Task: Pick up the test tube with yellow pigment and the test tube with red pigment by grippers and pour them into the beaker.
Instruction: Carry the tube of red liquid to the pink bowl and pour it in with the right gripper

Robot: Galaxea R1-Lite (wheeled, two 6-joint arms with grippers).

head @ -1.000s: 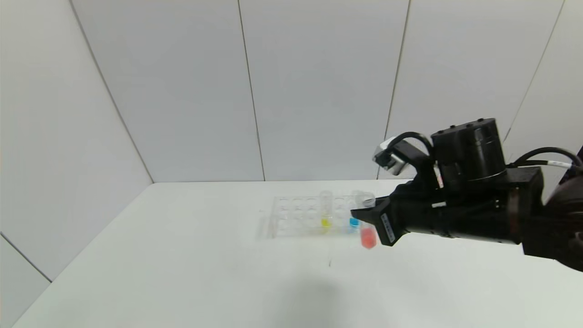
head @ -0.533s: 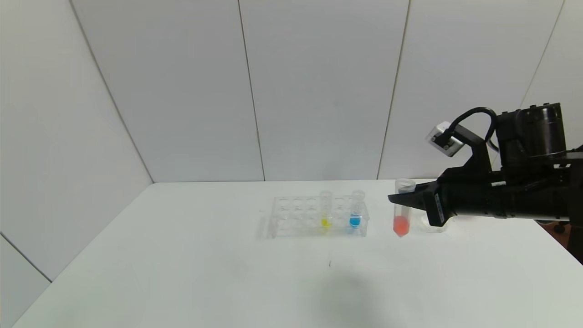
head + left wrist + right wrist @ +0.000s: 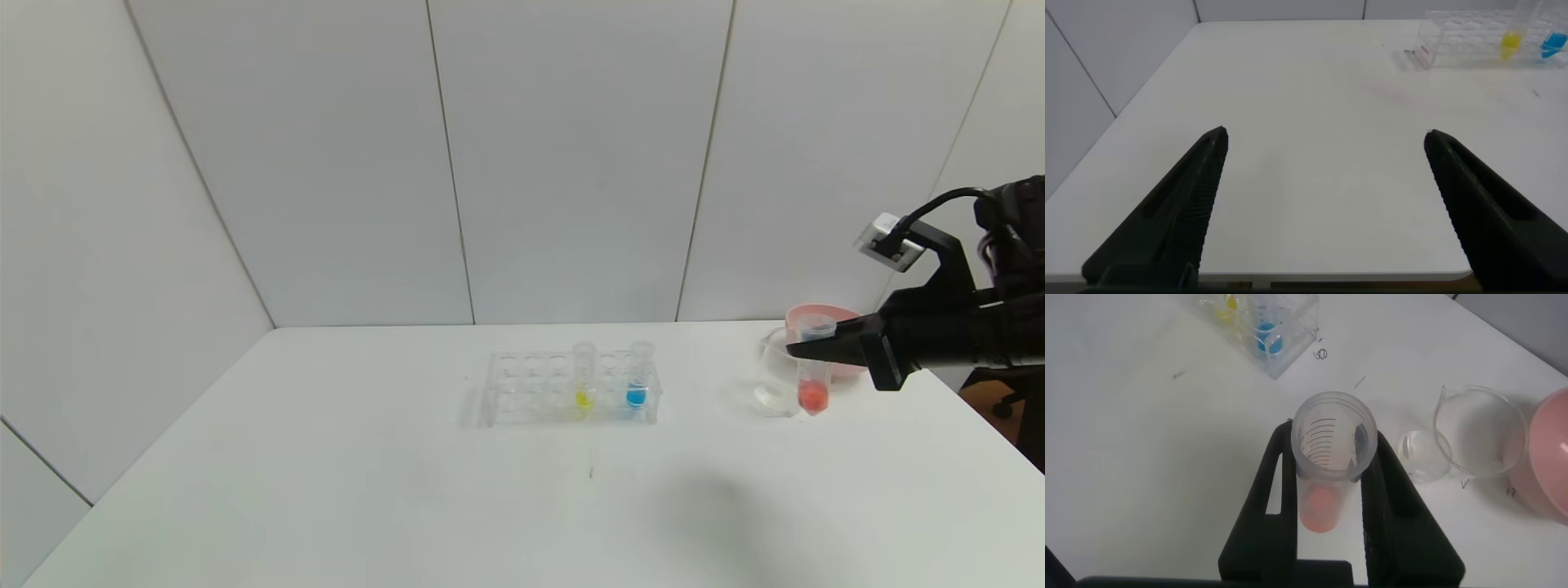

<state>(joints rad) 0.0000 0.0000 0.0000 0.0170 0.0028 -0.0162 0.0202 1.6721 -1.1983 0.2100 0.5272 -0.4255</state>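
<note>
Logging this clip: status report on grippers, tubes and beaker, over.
Right gripper shut on upright red-pigment test tube, beside clear glass beaker. Left gripper open, parked. Yellow-pigment test tube in clear rack. Nothing blocking.

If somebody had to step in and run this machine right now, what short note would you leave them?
Right end effector: shut on the test tube with red pigment, held upright just beside the beaker, nothing poured yet.
Left end effector: open, empty, parked low over the table's near edge.
Test tube with yellow pigment: in the clear rack, next to a blue tube.
Pink bowl: behind the beaker.
Left: tip red into the beaker, then fetch and pour yellow.
</note>
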